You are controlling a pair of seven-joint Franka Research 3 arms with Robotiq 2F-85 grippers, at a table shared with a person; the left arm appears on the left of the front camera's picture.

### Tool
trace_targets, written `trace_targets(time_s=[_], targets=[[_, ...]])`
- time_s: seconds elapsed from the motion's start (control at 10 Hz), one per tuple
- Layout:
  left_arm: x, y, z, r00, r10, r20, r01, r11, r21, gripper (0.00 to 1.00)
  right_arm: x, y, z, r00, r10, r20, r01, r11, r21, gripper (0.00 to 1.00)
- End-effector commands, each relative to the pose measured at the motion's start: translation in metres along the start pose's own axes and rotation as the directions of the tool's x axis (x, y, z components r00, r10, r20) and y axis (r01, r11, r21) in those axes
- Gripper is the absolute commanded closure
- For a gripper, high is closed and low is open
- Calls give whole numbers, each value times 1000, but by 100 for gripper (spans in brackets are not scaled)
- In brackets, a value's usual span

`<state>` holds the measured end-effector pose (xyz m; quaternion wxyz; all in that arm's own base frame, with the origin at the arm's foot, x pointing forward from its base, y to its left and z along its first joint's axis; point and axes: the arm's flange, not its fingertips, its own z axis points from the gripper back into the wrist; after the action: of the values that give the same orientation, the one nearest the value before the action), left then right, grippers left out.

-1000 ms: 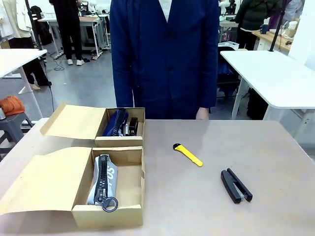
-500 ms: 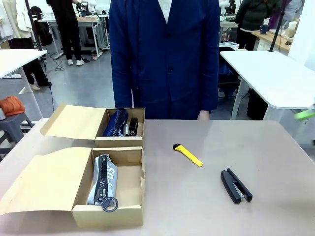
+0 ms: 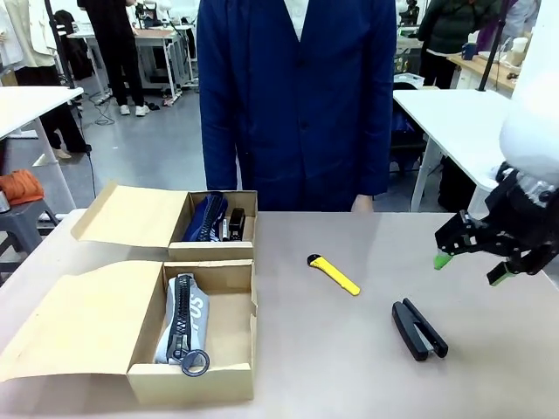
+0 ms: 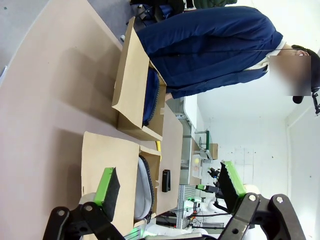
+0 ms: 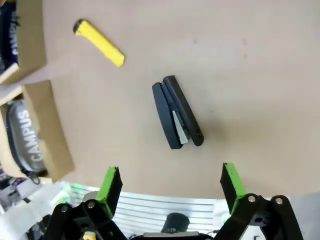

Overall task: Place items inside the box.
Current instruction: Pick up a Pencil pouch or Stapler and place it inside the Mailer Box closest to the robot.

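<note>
Boxes of brown cardboard take the left half of the front view: a far box (image 3: 210,251) and a near box (image 3: 192,384), both open, flaps folded out to the left. The navy zip pouch (image 3: 205,216) and the small black stapler (image 3: 236,223) lie in the far box, and the grey zip pouch (image 3: 182,316) lies lengthwise in the near one. At centre the yellow utility knife (image 3: 333,274) slants from its black tip at upper left to lower right. Lower right of it, well apart, the long black stapler (image 3: 419,329) lies on the same slant, its arms splayed toward the lower right. Bare tabletop (image 3: 306,349) surrounds both. The right gripper (image 3: 472,267) hangs at the right edge, above the stapler, jaws spread and holding nothing. A person (image 3: 297,105) in a navy coat stands at the far edge, one hand (image 3: 360,203) by the tabletop.

Left wrist view, rolled sideways: the left gripper (image 4: 168,182) has its jaws spread wide and empty, and both boxes lie beyond it with open tabletop at the left of the frame.

Right wrist view: spread jaws frame the stapler (image 5: 176,112) at centre, its long axis steep, hinge end up. The knife (image 5: 99,43) sits at upper left, and the grey pouch (image 5: 25,140) at the left edge. The tabletop's edge runs along the bottom.
</note>
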<state>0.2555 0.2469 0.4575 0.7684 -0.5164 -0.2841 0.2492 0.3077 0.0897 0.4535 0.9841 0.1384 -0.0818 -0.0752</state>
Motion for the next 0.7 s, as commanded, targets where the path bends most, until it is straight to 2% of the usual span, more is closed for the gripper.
trace_targets(time_s=[0.0,0.1,0.2,0.4,0.6], targets=[[-1,-1,0,1000,-15,7,15,1000,-20,0,-11,4,10,983,168,-77,-182,950,-252,0],[-1,-1,0,1000,-15,7,15,1000,-20,0,-20,21,7,946,310,-96,-324,898,-298,0],[-1,-1,0,1000,-15,7,15,1000,-20,0,-14,27,1,920,375,-112,-391,880,-270,0],[-1,-1,0,1000,-15,7,15,1000,-20,0,-4,29,-20,878,444,-176,-473,861,-187,0],[-1,-1,0,1000,-15,7,15,1000,-20,0,-2,27,-45,857,463,-225,-492,865,-97,0]])
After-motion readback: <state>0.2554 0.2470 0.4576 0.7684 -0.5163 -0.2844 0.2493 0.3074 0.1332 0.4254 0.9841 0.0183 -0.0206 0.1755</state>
